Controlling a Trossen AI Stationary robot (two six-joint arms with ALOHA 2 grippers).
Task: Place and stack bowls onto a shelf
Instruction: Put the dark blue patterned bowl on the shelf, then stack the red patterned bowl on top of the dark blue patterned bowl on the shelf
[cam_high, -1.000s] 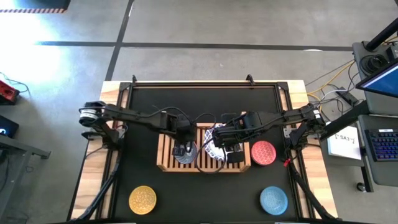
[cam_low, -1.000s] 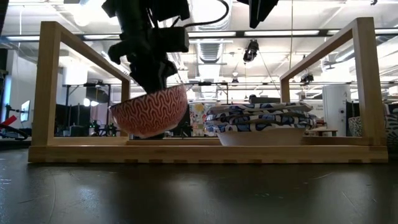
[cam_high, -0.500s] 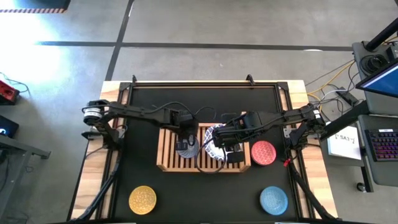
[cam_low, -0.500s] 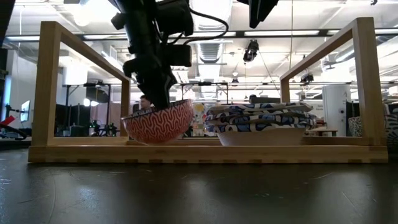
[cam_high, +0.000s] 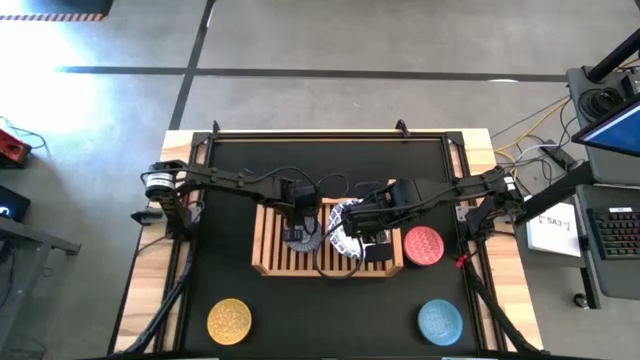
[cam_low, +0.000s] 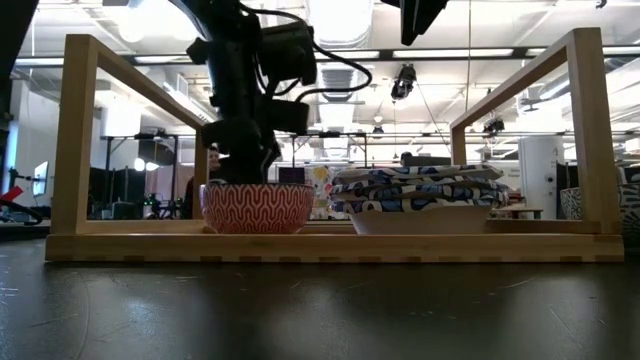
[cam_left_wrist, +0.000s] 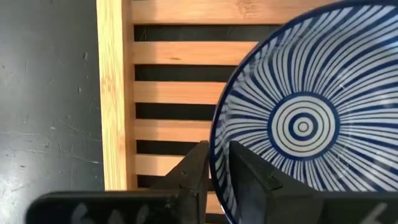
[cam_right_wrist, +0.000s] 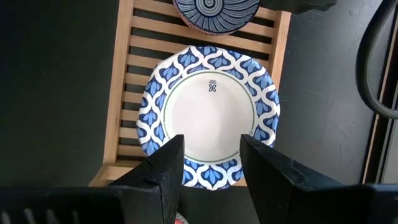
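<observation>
Shelf part-filled: white stack (cam_low: 420, 197) and striped bowl (cam_low: 257, 208) sit on the shelf (cam_high: 268, 232).
Left gripper (cam_left_wrist: 214, 171) straddles the striped rim, grip uncertain; right gripper (cam_right_wrist: 211, 163) spread above stack; red (cam_high: 424, 245), yellow (cam_high: 229, 320), light-blue (cam_high: 440, 320) bowls remain.

From above, my left gripper (cam_high: 297, 232) covers most of the striped bowl (cam_high: 302, 236) on the shelf (cam_high: 268, 245), and my right arm crosses the white bowls (cam_high: 345, 228), so I cannot count that stack there. In my left wrist view the striped bowl (cam_left_wrist: 305, 124) runs off the frame edge, and my fingers (cam_left_wrist: 194, 177) straddle its rim; whether they still pinch it I cannot tell. In the low view my right gripper is cut off by the top edge. The yellow bowl's (cam_high: 229, 321) pattern is too small to read.
</observation>
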